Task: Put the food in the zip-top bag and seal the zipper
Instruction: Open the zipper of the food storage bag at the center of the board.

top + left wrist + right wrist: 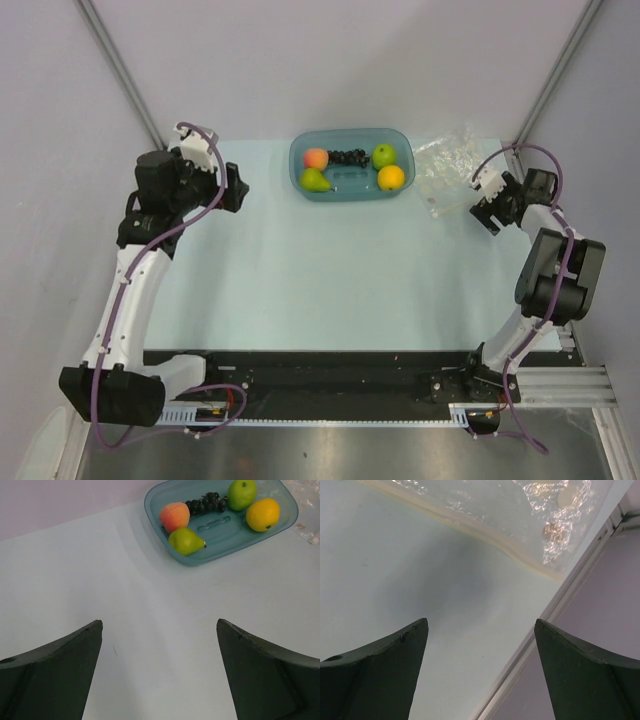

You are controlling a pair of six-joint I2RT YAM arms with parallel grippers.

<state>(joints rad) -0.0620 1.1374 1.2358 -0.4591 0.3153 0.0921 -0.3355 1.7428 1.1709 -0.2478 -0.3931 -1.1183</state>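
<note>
Underneath it all, a pale table (330, 290). At its left side, the left arm (130, 290), folded up high. At its right side, the right arm (545, 290), reaching toward the far right corner.

At the far edge, mid-table, a teal translucent tub (352, 198), seen again from the left wrist (220, 555), with all the food inside. Just right of the tub, in the far right corner, the zip-top bag (450, 165): clear, crinkled, lying flat on the table, with no fruit in it. From the right wrist (485, 505), the same bag across the top of the view.

Left gripper (238, 187) (159, 625): jaws spread wide, released, gripping nothing, only bare table between them, well short of the tub. Right gripper (487, 210) (481, 622): jaws likewise wide apart and empty, near the bag's edge, with the bag beyond the tips and untouched.

Inside the tub, at the right end, an orange (391, 177) (262, 514) and a green apple (384, 155) (242, 494). At the left end, a red-orange peach (316, 158) (174, 516) touching a green pear (315, 180) (186, 541). Between peach and apple, along the far wall, a dark grape bunch (349, 157) (205, 504).

Thinnest of all, the zipper (470, 527): a pale, straight strip along the bag's edge nearest the right gripper. Pressed shut or not, impossible to tell.
</note>
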